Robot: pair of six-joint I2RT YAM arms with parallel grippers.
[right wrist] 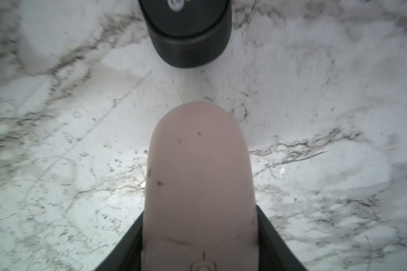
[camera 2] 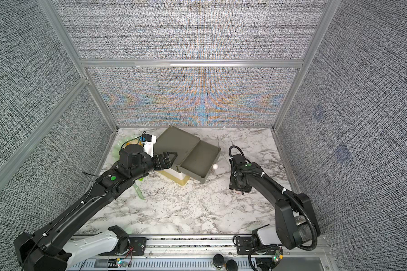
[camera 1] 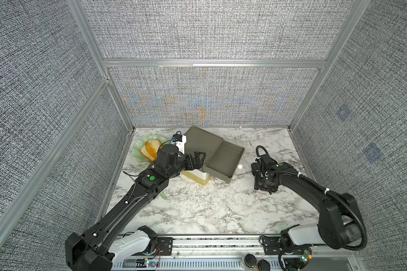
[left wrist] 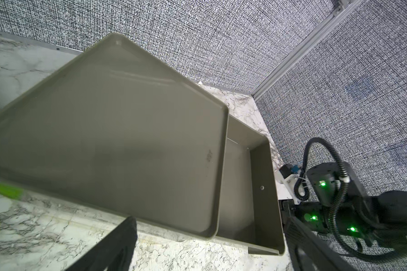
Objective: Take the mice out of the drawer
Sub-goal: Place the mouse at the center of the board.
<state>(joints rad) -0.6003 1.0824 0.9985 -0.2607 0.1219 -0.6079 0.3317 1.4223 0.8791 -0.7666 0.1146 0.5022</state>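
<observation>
Left to right: the green plate (camera 1: 139, 146) is sitting far left, out of play. Your left gripper (camera 1: 199, 158) is hanging with jaws spread wide, gripping nothing, just beside the drawer unit (camera 1: 201, 143); I'd leave it parked there. The drawer (camera 1: 223, 159) is standing pulled out, and the part of its floor showing in both top views is looking bare. Its white knob (camera 1: 240, 166) is facing the right arm. Your right gripper (camera 1: 263, 188) is clamping the pink mouse (right wrist: 197, 176) by its sides, low over the marble table (camera 1: 209, 211) and well clear of the drawer. I can't tell whether it's touching down yet. I'm reading this as the set-down. Be lowering straight until the belly is sitting flat, then be opening evenly so neither finger is dragging it. The black mouse (right wrist: 188, 35) is lying just ahead of the pink nose, apart from it, so avoid creeping forward. The pink one is looking pale, matte and rounded, with a few dark specks on the shell and what looks like a scroll wheel near the fingers. With sides that smooth and curved, I'm expecting it to skid on a lopsided release.
</observation>
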